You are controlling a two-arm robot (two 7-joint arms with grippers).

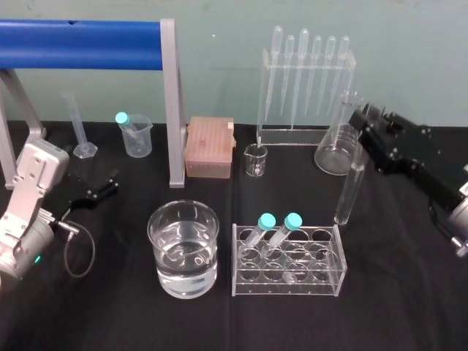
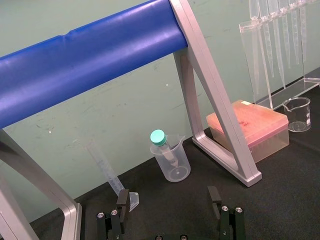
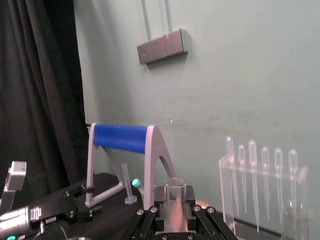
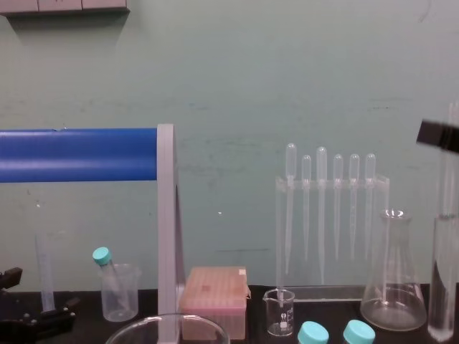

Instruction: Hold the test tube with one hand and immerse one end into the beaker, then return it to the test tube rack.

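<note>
Your right pincer point(image 1: 363, 126) is clamping the long clear glass test tube point(image 1: 349, 191) near its mouth. The tube is hanging almost upright, just right of the clear acrylic test tube rack point(image 1: 288, 287). The wide water-filled glass beaker point(image 1: 155, 228) is sitting left of the rack. Judgement: in returning the tube, you should be clearing the teal-capped tubes point(image 1: 268, 221), then lowering vertically into a free rack hole. Your left pincer point(image 1: 101, 191) is idling open, far left.

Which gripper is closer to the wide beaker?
Left. The left gripper, open, is just left of the beaker. The right gripper holds the test tube past the rack, farther right.
</note>
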